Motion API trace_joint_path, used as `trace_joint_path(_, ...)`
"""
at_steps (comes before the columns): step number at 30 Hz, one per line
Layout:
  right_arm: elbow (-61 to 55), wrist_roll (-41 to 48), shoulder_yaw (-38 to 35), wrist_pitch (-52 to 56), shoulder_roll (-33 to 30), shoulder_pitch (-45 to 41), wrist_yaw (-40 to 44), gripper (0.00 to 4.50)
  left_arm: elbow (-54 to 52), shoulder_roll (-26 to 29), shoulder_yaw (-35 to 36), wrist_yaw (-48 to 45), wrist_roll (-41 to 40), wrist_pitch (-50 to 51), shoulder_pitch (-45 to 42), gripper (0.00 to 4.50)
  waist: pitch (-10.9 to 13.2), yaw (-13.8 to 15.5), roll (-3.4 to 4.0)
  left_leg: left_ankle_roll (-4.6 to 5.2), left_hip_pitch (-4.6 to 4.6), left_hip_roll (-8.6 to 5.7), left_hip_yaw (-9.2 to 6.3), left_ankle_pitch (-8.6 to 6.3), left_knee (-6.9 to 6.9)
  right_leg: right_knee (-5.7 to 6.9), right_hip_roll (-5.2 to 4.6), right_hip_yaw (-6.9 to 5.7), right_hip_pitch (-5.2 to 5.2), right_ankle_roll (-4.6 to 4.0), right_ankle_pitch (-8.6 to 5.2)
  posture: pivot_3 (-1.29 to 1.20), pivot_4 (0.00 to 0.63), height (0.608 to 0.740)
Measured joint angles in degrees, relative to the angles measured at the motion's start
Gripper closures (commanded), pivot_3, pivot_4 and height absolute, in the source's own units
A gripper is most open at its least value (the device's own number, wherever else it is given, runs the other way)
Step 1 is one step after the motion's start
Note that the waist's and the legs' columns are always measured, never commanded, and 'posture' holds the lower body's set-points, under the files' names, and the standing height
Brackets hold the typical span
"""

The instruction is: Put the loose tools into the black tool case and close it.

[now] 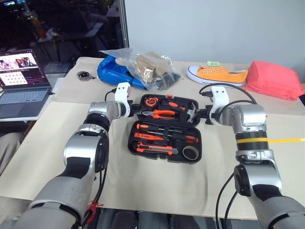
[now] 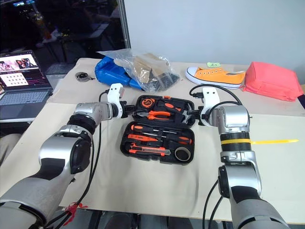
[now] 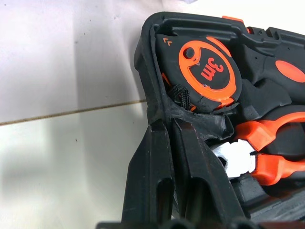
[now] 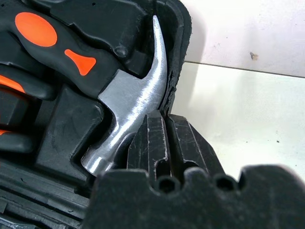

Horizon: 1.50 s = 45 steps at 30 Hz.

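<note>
Left gripper (image 1: 135,109) has its 2 black fingers (image 3: 164,181) pressed together, pinching the thin left rim of the far half of the black hinged moulded-plastic tool case (image 1: 164,128), right beside the round orange-and-black tape measure (image 3: 207,71) marked 3m. Right gripper (image 1: 201,114) likewise squeezed closed, its fingers (image 4: 164,143) nipping the case's right rim next to the steel-headed hammer (image 4: 131,102). Orange-handled pliers (image 1: 162,113) sit in the far half between the 2 grippers.

Case lies open and flat, centre of the beige table (image 1: 157,183). Near half holds the 2 orange-and-black-handled screwdrivers (image 1: 150,128) (side by side in their recesses), the orange-and-black utility knife (image 1: 155,149) along the front edge and the small dark tape roll (image 1: 191,152) in the front right corner. Slim orange screwdriver can't be told apart.

Open tabletop on both sides of the case and in front of it. Behind, near the far rim: blue bag (image 1: 112,70) under a clear plastic bag (image 1: 147,67), orange sneaker (image 1: 218,75), red pouch (image 1: 274,79). Laptop (image 1: 21,81) well off to the left.
</note>
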Motion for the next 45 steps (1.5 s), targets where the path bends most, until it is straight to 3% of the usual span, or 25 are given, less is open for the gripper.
trace_joint_path(3,-7.1,0.8,0.6,2.5,-1.0,3.8,0.6,4.46,-6.9,0.3,-0.2,-1.7,-0.6,5.5,2.9,4.5,0.0,0.1,0.02,0.0,-0.01,0.03,-0.09,0.0,-0.02,-0.01,0.01,0.0,-0.01,0.03,-0.02,0.0,0.15,0.74)
trace_joint_path(9,-22.0,3.3,-0.9,8.5,-2.0,11.8,0.8,4.46,-32.9,0.8,-0.1,-1.5,-4.9,21.5,15.0,4.5,0.0,0.2,0.05,-0.02,-0.01,0.11,-0.17,-0.01,-0.03,0.05,0.01,-0.01,-0.03,0.06,-0.04,0.0,0.15,0.74)
trace_joint_path(12,-26.8,4.4,-2.1,6.1,-1.6,16.4,1.7,4.46,-45.0,1.0,0.2,-0.3,-6.8,25.7,21.8,4.5,0.0,0.1,0.05,-0.02,0.02,0.1,-0.16,-0.01,0.0,0.06,0.01,0.05,-0.01,0.06,-0.04,0.0,0.15,0.74)
trace_joint_path(15,-27.1,4.7,-2.4,1.0,-1.3,18.7,2.8,4.46,-50.2,1.1,0.2,-0.1,-6.9,24.5,25.2,4.5,0.0,0.1,0.04,-0.1,0.08,0.06,-0.12,0.05,0.03,-0.01,0.01,0.11,0.0,-0.03,0.02,0.0,0.15,0.74)
trace_joint_path(21,-25.2,3.5,-2.4,-17.9,-0.1,22.8,5.8,4.46,-55.7,1.9,-0.7,-1.0,-6.5,13.5,30.7,4.5,0.0,-0.3,0.05,-0.12,0.24,0.03,-0.1,0.34,0.04,0.01,0.07,0.18,0.03,-0.15,0.1,0.0,0.15,0.74)
trace_joint_path(23,-25.1,2.4,-3.0,-31.4,0.8,26.1,7.4,4.46,-59.0,3.9,-2.5,-4.3,-5.3,2.1,34.2,4.5,0.0,-0.4,0.05,-0.14,0.21,0.07,-0.1,0.35,-0.06,-0.03,0.11,0.19,0.01,-0.17,0.1,0.0,0.15,0.74)
trace_joint_path(31,-26.7,1.0,-3.7,-55.0,0.5,38.7,12.3,4.46,-62.2,9.2,-7.2,-10.8,0.5,-24.8,43.8,4.5,0.0,0.3,0.06,-0.01,0.04,0.14,-0.03,0.24,-0.12,-0.07,-0.03,0.18,0.02,-0.16,0.1,0.0,0.15,0.74)
trace_joint_path(36,-28.0,0.1,-4.0,-69.2,-1.2,48.1,16.3,4.46,-60.3,13.3,-9.4,-11.6,5.2,-40.3,47.5,4.5,0.0,0.3,0.06,0.08,0.44,0.17,-0.01,0.18,-0.07,-0.38,-0.03,0.19,0.4,-0.14,0.08,0.0,0.15,0.74)
trace_joint_path(39,-27.8,-1.0,-3.3,-75.1,-2.3,51.3,18.4,4.46,-58.8,14.6,-9.8,-11.9,6.6,-44.9,48.8,4.5,0.0,0.1,0.03,0.08,1.26,0.21,0.12,0.18,-0.07,-0.36,-0.02,0.2,1.17,-0.16,0.05,0.0,0.15,0.74)
trace_joint_path(43,-27.5,-5.4,-2.4,-85.3,-6.8,55.7,21.0,3.23,-60.1,18.9,-9.2,-15.9,4.2,-47.1,52.5,4.5,0.0,-0.7,0.06,0.1,1.39,0.29,0.34,0.2,-0.08,-0.33,-0.01,0.3,1.17,-0.07,-0.03,0.0,0.15,0.74)
trace_joint_path(44,-27.3,-5.6,-2.8,-87.1,-8.4,57.3,21.8,2.96,-61.3,20.8,-8.4,-17.9,2.1,-46.5,54.7,3.81,0.0,-1.1,0.05,0.1,1.43,0.36,0.36,0.2,-0.08,-0.29,-0.01,0.31,1.18,-0.19,-0.02,0.0,0.15,0.74)
trace_joint_path(45,-27.1,-5.9,-3.5,-88.5,-9.9,58.8,22.4,2.53,-62.2,23.0,-7.2,-20.4,0.1,-45.1,56.7,3.56,0.0,-1.6,0.03,0.1,1.47,0.43,0.39,0.2,-0.12,-0.26,0.0,0.32,1.17,-0.27,-0.03,0.0,0.15,0.74)
